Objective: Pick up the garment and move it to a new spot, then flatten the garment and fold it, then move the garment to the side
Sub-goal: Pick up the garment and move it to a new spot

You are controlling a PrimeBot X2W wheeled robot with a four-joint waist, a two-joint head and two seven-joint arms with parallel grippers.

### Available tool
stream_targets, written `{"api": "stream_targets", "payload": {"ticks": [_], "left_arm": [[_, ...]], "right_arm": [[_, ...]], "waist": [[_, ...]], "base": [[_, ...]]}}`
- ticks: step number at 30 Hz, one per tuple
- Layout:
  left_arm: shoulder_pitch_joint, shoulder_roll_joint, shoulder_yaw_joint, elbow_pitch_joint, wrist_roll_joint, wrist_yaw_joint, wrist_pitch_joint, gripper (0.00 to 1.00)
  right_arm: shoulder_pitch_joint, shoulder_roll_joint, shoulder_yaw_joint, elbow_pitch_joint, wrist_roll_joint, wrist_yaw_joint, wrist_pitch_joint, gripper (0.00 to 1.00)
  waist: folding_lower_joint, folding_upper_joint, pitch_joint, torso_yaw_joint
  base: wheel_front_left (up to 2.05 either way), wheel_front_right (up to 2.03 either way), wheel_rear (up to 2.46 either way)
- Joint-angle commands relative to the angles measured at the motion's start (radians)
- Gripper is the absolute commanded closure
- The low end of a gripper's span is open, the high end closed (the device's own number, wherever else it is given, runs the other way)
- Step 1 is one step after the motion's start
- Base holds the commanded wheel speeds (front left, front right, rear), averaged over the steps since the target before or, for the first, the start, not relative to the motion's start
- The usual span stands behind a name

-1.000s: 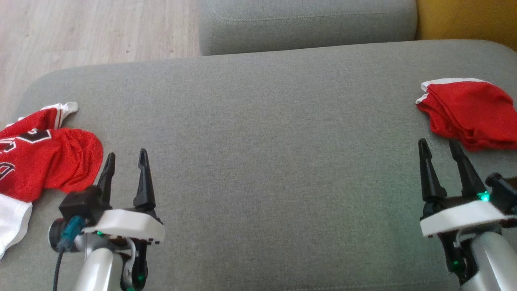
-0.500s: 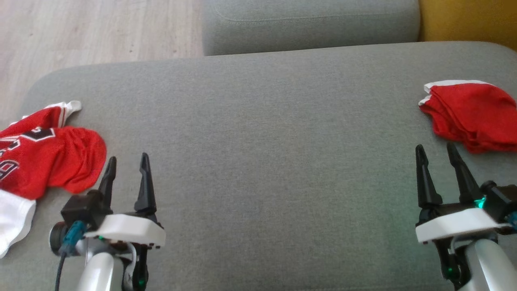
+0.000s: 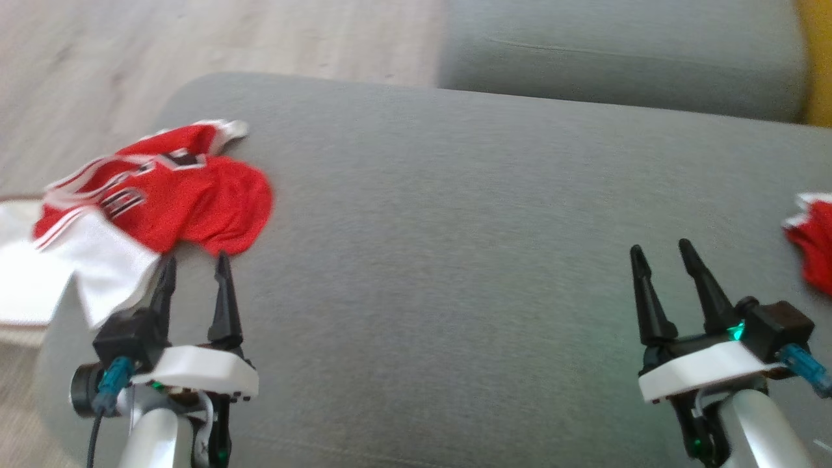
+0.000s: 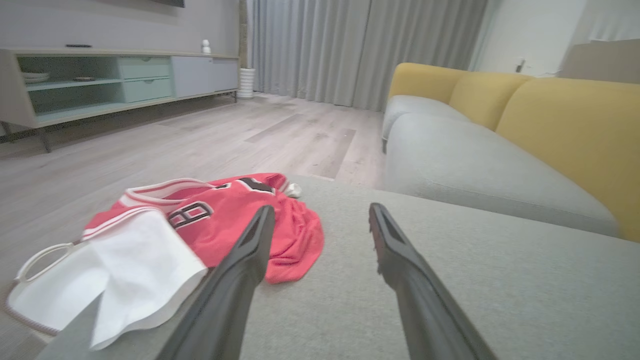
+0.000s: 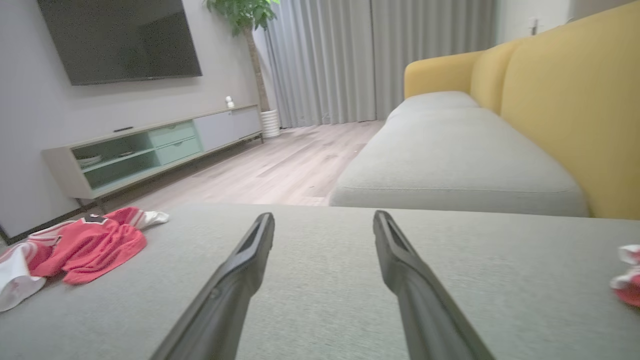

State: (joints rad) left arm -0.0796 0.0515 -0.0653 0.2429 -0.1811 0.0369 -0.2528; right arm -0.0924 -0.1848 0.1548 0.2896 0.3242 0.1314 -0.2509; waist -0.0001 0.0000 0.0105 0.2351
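Grey sofa seat [image 3: 455, 260], yellow backrest [image 5: 575, 100]. Pale wood floor [image 4: 200, 135]. Wall-mounted TV [image 5: 120, 40] above low cabinet [image 5: 150, 145]. Grey curtains [image 5: 350, 60]; plant [image 5: 240, 12] beside them.

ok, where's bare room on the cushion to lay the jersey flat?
Free: wide middle of the cushion, between red jersey at left and red cloth at right edge. Crowded: left end, where the jersey lies.

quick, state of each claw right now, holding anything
left claw: open, holding nothing, by the red jersey
right claw: open, holding nothing
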Motion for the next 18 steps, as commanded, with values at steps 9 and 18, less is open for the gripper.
{"api": "stream_targets", "payload": {"ticks": [9, 18], "left_arm": [[-0.014, 0.005, 0.048, -0.021, 0.002, 0.013, -0.009, 0.00], [-0.026, 0.009, 0.054, -0.025, -0.014, 0.006, -0.008, 0.00]], "right_arm": [[-0.048, -0.002, 0.070, -0.017, 0.015, -0.001, -0.011, 0.00], [-0.056, -0.007, 0.086, -0.011, 0.018, -0.001, -0.011, 0.00]], "waist": [[0.0001, 0.0000, 0.009, 0.155], [0.0001, 0.0000, 0.017, 0.162]], "base": [[0.00, 0.00, 0.00], [0.00, 0.00, 0.00]]}}
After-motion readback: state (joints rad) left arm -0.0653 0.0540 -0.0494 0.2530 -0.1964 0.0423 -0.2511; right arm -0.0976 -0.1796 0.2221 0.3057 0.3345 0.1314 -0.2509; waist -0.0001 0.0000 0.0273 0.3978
